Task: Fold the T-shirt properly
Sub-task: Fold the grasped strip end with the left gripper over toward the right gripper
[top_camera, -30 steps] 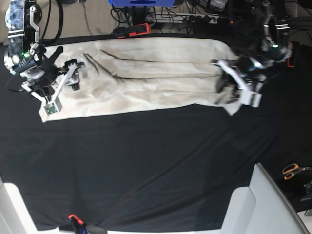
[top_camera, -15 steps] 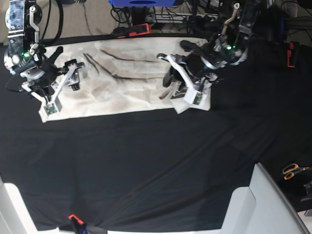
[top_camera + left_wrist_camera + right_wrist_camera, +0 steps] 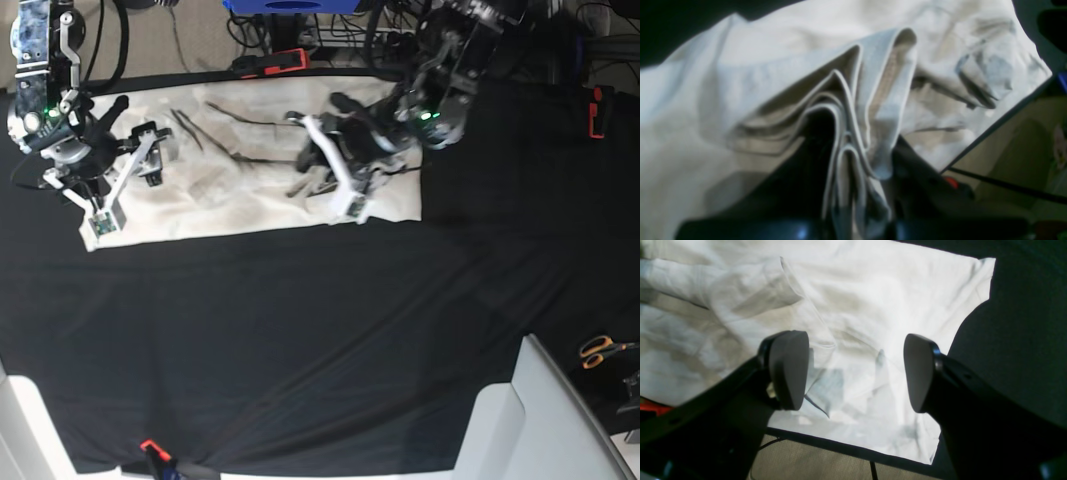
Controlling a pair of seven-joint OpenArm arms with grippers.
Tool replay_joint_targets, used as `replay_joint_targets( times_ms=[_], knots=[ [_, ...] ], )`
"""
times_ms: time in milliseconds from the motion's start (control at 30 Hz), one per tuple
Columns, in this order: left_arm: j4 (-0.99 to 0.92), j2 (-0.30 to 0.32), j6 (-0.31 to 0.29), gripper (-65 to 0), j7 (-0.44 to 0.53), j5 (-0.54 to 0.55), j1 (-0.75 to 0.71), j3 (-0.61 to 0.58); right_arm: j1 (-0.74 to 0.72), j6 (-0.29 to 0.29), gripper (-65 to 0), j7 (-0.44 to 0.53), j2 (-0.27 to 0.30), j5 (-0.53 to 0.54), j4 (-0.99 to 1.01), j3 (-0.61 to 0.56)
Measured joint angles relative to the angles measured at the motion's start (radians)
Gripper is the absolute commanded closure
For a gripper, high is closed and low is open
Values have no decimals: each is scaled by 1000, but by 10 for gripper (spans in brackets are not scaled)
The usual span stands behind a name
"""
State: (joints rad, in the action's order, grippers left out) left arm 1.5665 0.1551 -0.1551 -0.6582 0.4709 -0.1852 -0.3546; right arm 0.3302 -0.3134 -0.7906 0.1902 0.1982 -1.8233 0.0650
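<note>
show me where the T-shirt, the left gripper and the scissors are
T-shirt (image 3: 250, 195): base view, flat middle of the cloth.
Left gripper (image 3: 318, 183): base view, fingertips clamped on a bunched hem.
Scissors (image 3: 603, 350): base view, orange handles.

In the left wrist view, bunched T-shirt (image 3: 853, 110) folds hide where the jaws pinch.

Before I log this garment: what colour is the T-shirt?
Plain cream, off-white T-shirt, no pattern visible; it shows best in the right wrist view.

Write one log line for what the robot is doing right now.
left gripper: shut on T-shirt edge, over shirt | right gripper: open, above shirt
</note>
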Motion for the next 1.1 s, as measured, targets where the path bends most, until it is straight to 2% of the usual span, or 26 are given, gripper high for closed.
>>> replay_joint_targets(
  times_ms=[33, 133, 200, 300, 367, 600, 733, 833, 933, 967, 1000, 1100],
  knots=[
    [-11, -3, -2, 0, 8, 2, 5, -4, 0, 0, -419, 0, 0, 0, 0, 0],
    [-37, 1, 0, -225, -1, -1, 17, -16, 0, 0, -419, 0, 3, 0, 0, 0],
    [-37, 1, 2, -337, -1, -3, 24, -16, 0, 0, -419, 0, 3, 1, 0, 0],
    [-37, 12, 7, -423, -5, -7, 75, -101, 0, 0, -419, -1, 5, 0, 0, 0],
    [-37, 8, 6, -439, -3, -4, 115, -167, -1, 0, -419, 0, 5, 0, 0, 0],
    [-204, -51, 0, -436, -4, -5, 249, -336, 0, 0, -419, 1, 5, 0, 0, 0],
    [-217, -97, -2, -436, 2, 4, 278, -354, 0, 0, -419, 0, 5, 0, 0, 0],
    [-164, -81, 1, -434, -2, 4, 291, -353, 0, 0, -419, 0, 5, 0, 0, 0],
    [-89, -32, 3, -421, -5, 4, 287, -350, 0, 0, -419, 0, 5, 0, 0, 0],
    [-62, -11, 0, -390, -3, 6, 275, -348, 0, 0, -419, 0, 5, 0, 0, 0],
    [-35, 15, 1, -324, 3, 6, 259, -349, 0, 0, -419, 0, 5, -1, 0, 0],
    [28, 108, -1, -23, -5, 10, 200, -349, 2, 0, -419, 0, 5, 2, 0, 0]
  ],
)
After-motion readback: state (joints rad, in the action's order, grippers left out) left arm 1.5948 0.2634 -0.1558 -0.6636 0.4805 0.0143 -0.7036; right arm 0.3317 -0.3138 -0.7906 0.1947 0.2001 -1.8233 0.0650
